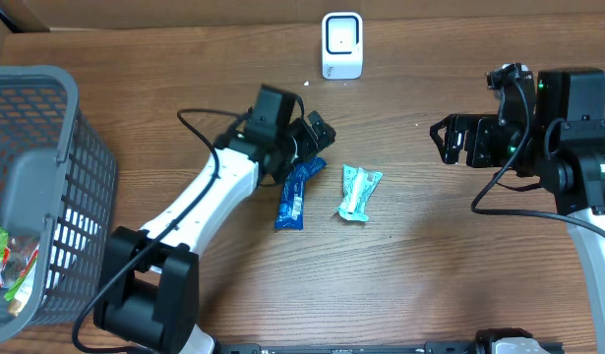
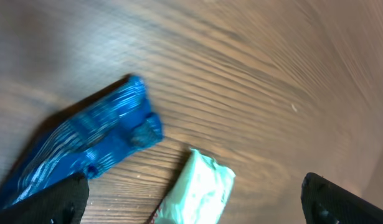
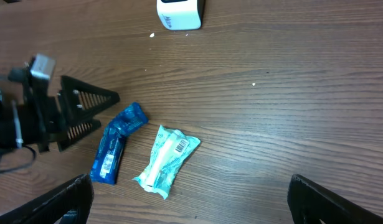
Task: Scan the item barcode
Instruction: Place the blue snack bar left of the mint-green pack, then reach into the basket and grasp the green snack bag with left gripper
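Two packets lie side by side mid-table: a blue packet (image 1: 295, 196) and a teal packet (image 1: 360, 191), each with a barcode label facing up in the right wrist view. The white barcode scanner (image 1: 341, 44) stands at the table's back edge. My left gripper (image 1: 320, 140) hangs open just above the blue packet's far end, holding nothing. Its wrist view shows the blue packet (image 2: 85, 149) and the teal packet (image 2: 200, 186) on the wood below. Off to the right, my right gripper (image 1: 440, 140) is open and empty, away from both packets.
A grey mesh basket (image 1: 56, 128) stands at the left edge, with green-wrapped items inside. The left arm's white link (image 1: 199, 211) crosses the table from the near edge toward the packets. Bare wood lies between the teal packet and the right arm.
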`<state>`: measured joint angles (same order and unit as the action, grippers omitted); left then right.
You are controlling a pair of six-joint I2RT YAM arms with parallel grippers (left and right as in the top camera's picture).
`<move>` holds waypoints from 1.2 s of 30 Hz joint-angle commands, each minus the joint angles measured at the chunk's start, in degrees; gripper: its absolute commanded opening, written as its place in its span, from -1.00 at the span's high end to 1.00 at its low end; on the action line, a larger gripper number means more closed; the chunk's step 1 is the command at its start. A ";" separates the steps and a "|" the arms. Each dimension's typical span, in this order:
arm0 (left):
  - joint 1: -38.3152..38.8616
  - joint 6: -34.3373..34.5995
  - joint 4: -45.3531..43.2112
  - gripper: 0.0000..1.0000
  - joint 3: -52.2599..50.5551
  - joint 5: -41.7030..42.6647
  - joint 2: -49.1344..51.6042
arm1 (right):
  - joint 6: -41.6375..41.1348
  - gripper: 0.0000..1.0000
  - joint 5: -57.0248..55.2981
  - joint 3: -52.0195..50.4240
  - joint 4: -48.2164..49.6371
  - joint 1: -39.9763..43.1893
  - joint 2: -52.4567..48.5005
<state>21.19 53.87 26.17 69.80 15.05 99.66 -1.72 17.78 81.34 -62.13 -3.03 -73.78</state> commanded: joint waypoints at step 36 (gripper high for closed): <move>-65.75 -25.38 61.44 -1.00 44.24 -26.34 -13.92 | 0.04 -1.00 0.35 1.16 0.83 0.15 0.02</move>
<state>-41.32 26.59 87.85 114.78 -14.31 83.35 -1.74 17.80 81.32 -61.65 -3.03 -73.78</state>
